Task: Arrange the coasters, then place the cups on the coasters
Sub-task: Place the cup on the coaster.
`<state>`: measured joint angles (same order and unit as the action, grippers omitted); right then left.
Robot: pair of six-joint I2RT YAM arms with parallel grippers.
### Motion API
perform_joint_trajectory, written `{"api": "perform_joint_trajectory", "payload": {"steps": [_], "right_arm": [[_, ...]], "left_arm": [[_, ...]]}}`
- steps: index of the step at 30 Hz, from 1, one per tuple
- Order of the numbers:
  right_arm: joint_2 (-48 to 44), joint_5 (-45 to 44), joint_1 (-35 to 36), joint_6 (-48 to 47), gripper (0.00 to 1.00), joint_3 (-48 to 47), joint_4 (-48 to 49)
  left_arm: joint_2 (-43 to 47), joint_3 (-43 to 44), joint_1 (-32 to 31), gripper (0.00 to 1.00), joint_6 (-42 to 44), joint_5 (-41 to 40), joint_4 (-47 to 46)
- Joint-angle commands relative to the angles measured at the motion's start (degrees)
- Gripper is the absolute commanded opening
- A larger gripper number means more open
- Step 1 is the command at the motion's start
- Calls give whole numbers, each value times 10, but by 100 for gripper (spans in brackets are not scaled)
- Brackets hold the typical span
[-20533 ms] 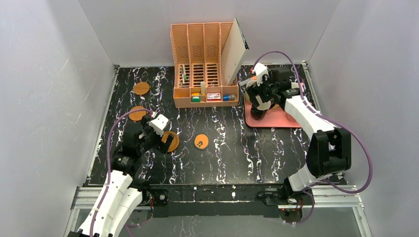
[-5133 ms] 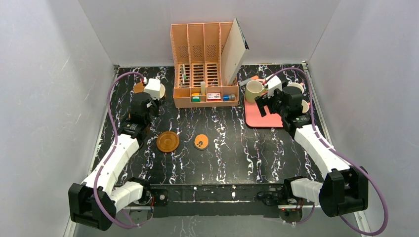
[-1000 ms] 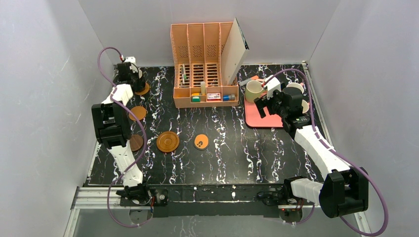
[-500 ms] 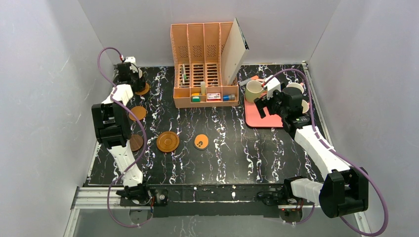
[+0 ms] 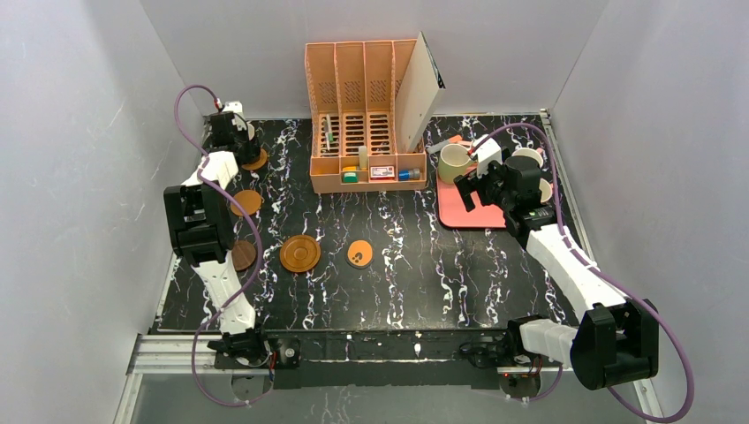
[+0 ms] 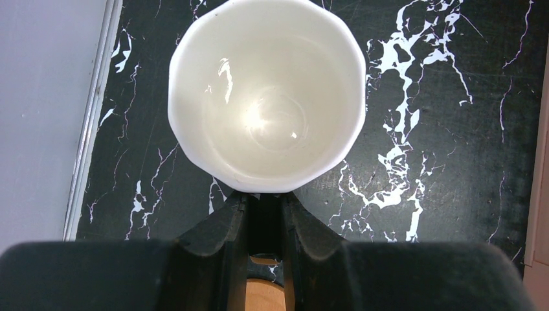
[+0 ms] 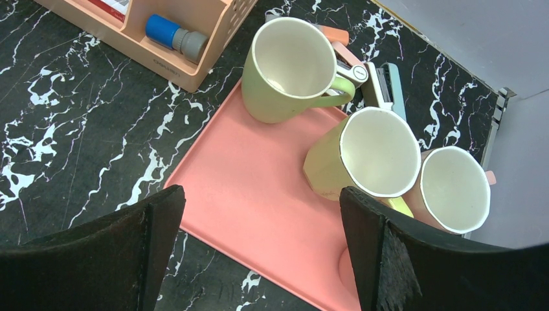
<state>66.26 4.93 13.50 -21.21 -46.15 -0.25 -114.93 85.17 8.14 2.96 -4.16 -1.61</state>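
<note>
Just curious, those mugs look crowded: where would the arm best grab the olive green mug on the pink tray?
Probably its rim wall, from above, opposite the handle: the olive green mug stands upright and open, and that handle is crowded by the yellow mug.

My black marbled table (image 5: 415,265) carries the pink tray (image 7: 259,188) straight under my right gripper (image 7: 259,220), with the orange organizer (image 5: 366,181) just off its left finger. One plain orange coaster (image 5: 257,162) lies beneath my left gripper (image 6: 264,207). Nearer to me than that hand lie a second orange coaster (image 5: 246,202), the dark brown coaster (image 5: 241,255), the ringed wooden coaster (image 5: 300,253) and the marked orange coaster (image 5: 359,253).
</note>
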Motion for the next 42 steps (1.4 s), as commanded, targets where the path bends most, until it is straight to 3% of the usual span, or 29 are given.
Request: {"api": "perform_joint_trajectory", "payload": {"steps": [1, 29, 34, 42], "right_arm": [[-6, 7, -3, -4, 98, -4, 8], [-9, 10, -3, -5, 98, -4, 7], [-9, 10, -3, -5, 98, -4, 7], [-10, 10, -3, -4, 98, -4, 7]], "left_arm": [[26, 2, 0, 11, -1, 6, -1], [26, 6, 1, 31, -2, 10, 31], [31, 2, 4, 39, -5, 12, 36], [64, -16, 11, 64, -6, 27, 53]]}}
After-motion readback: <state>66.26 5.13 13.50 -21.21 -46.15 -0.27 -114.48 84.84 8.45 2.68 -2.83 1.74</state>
